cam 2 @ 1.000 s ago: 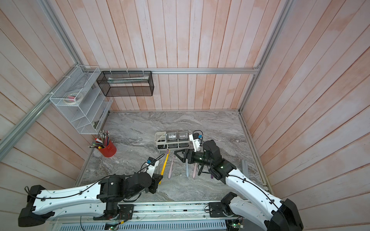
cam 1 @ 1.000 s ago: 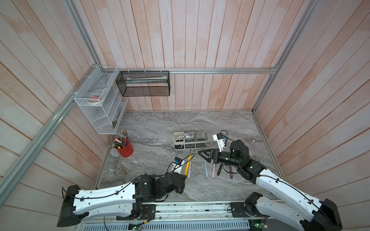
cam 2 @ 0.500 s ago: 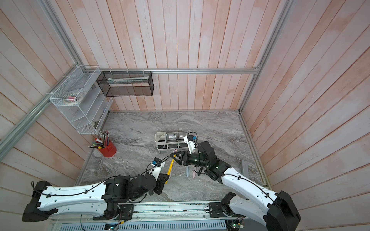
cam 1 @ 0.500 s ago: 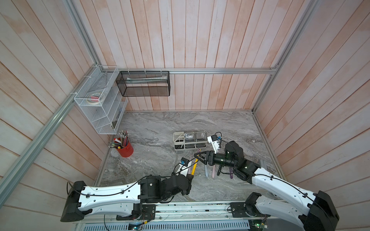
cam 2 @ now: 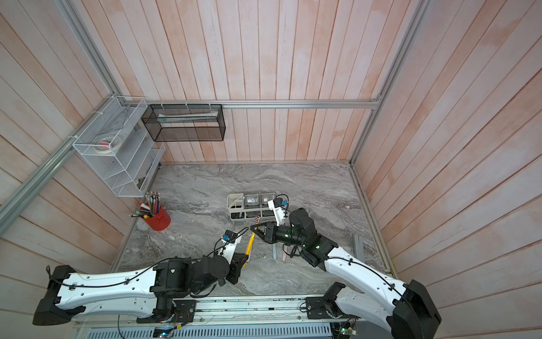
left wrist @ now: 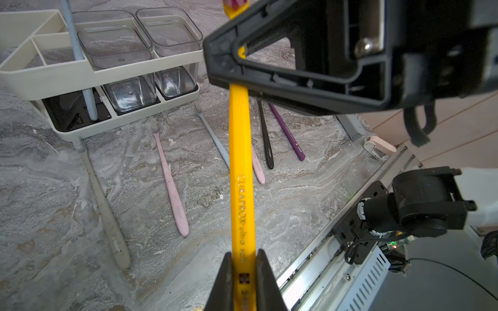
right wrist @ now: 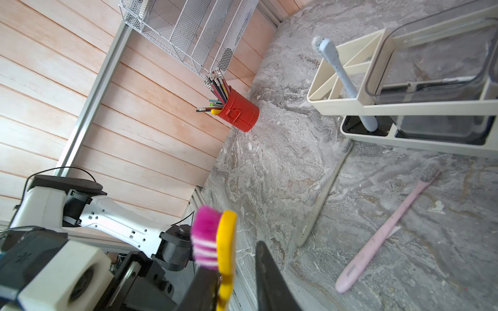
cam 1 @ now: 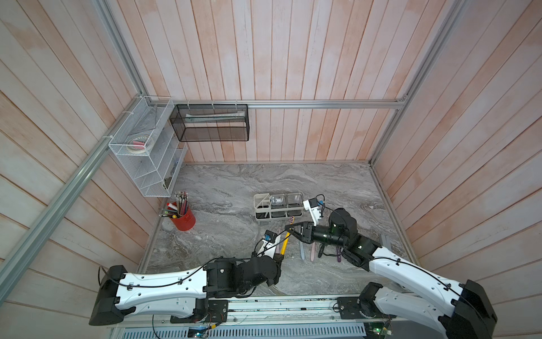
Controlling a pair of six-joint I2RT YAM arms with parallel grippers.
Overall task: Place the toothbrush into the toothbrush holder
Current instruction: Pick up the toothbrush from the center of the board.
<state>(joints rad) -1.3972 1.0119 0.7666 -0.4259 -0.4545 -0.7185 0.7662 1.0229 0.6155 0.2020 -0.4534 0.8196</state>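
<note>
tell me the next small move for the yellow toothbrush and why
Probably close the right claw on the neck of the yellow toothbrush. The left claw is shut on its handle end. The right claw straddles the neck near the head, with a gap showing on one side, so the handover grip doesn't look secure yet.

1. Eight toothbrushes out there: yellow toothbrush (left wrist: 239, 161), blue (right wrist: 342, 78), grey (left wrist: 105, 204), pink (left wrist: 169, 183), pale blue (left wrist: 215, 140), second pink (left wrist: 258, 169), black (left wrist: 265, 134), purple (left wrist: 287, 132).
2. One holder (left wrist: 54, 78), two clear cups (left wrist: 116, 45) (left wrist: 169, 29).
3. One red pencil cup (right wrist: 239, 111).
4. Two wall racks: white wire (cam 1: 140, 152), dark mesh (cam 1: 211, 126).
</note>
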